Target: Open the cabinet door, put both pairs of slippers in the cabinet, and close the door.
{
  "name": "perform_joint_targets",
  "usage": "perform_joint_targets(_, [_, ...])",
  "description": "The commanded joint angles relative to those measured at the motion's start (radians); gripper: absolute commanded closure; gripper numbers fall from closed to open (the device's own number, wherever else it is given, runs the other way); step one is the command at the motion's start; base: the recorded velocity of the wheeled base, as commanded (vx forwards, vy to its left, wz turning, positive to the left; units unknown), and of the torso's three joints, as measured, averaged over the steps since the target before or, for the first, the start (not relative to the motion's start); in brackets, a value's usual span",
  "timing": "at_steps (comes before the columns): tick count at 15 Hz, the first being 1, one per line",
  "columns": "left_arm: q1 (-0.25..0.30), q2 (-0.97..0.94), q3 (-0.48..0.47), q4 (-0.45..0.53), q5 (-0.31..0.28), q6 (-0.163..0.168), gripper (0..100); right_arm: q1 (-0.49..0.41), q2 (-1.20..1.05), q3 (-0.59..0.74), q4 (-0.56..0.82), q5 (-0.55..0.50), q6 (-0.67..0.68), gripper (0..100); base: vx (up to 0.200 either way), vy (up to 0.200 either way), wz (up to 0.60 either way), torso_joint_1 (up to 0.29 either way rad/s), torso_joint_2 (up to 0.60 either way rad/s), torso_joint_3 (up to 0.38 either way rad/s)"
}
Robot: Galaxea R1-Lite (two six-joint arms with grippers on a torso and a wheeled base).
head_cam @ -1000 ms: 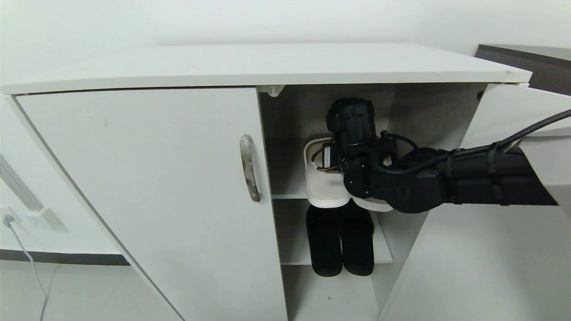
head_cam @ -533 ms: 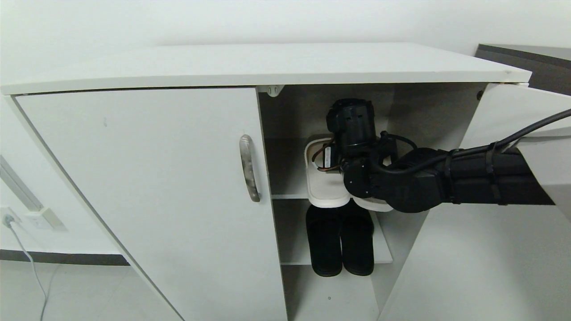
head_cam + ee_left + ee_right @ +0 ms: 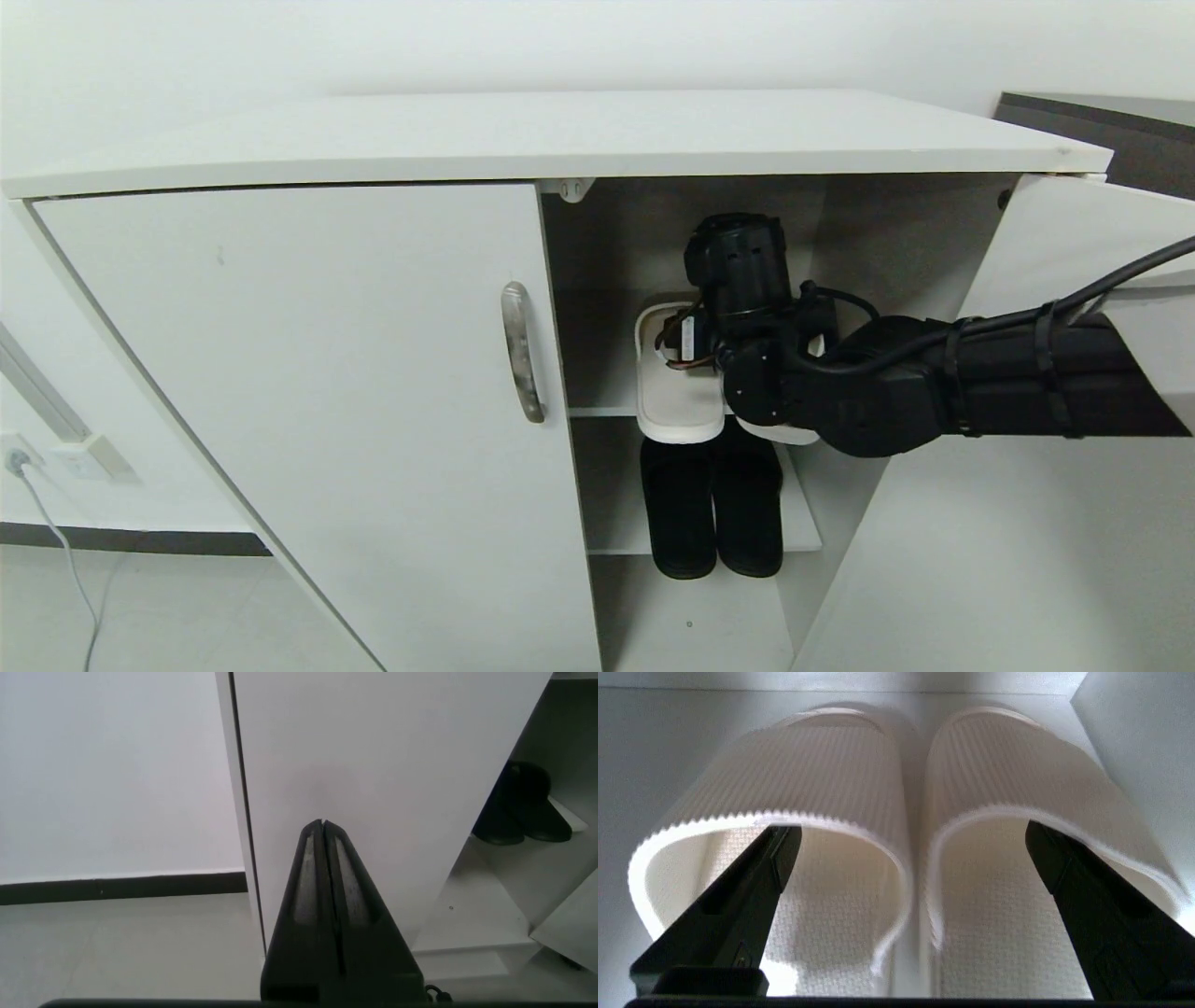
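On the upper shelf [image 3: 602,390] of the white cabinet [image 3: 560,131] sit the two white slippers [image 3: 674,397], side by side and touching. Their long axes run front to back: toes point at the cabinet's back wall, open heel ends face the doorway, and the heels hang a little over the shelf's front edge. The right arm reaches in through the opening, and the right gripper [image 3: 910,835] is spread wide, one finger toward the outer side of each slipper, level with the ribbed straps — whether the fingers touch the slippers I cannot tell.

One shelf down, on the lower shelf [image 3: 611,509], lie the two black slippers [image 3: 714,509], also paired close and lined up front to back, their near ends past the shelf edge. That makes two pairs, four slippers, all inside the right-hand compartment.

Of the two doors, the left door [image 3: 308,392] is closed, with one metal handle [image 3: 523,350] upright near its inner edge; the right door [image 3: 980,560] is swung open.

Outside, before the closed door, the left gripper [image 3: 322,831] has its fingers pressed together with nothing between them.
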Motion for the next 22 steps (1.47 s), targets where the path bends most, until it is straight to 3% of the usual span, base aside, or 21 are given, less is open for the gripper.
perform_joint_targets(1, [0.000, 0.000, 0.000, 0.000, 0.000, 0.000, 100, 0.022, -0.065, 0.043, 0.000, -0.002, -0.002, 0, 0.000, 0.000, 0.00, 0.000, 0.00, 0.000])
perform_joint_targets(10, [0.000, 0.000, 0.000, 0.000, 0.000, -0.002, 100, 0.136, -0.318, 0.374, -0.012, 0.012, 0.006, 0, 0.000, 0.000, 0.00, 0.000, 0.00, 0.000])
perform_joint_targets(13, [0.000, 0.000, 0.000, 0.000, 0.000, -0.002, 100, 0.196, -0.408, 0.500, -0.071, 0.084, 0.001, 0, 0.000, 0.000, 0.00, 0.000, 0.00, 0.000])
perform_joint_targets(14, [0.000, 0.000, 0.000, 0.000, 0.000, -0.002, 100, 0.200, -0.418, 0.534, -0.101, 0.089, 0.001, 100, 0.000, 0.000, 0.00, 0.000, 0.00, 0.000])
perform_joint_targets(16, [0.000, 0.000, 0.000, 0.000, 0.000, -0.002, 100, 0.200, -0.419, 0.583, -0.163, 0.107, -0.003, 100, 0.000, 0.000, 0.00, 0.000, 0.00, 0.000])
perform_joint_targets(22, [0.000, 0.000, 0.000, 0.000, 0.000, -0.002, 100, 0.207, -0.431, 0.744, -0.371, 0.296, -0.037, 100, 0.000, 0.000, 0.00, 0.000, 0.00, 0.000])
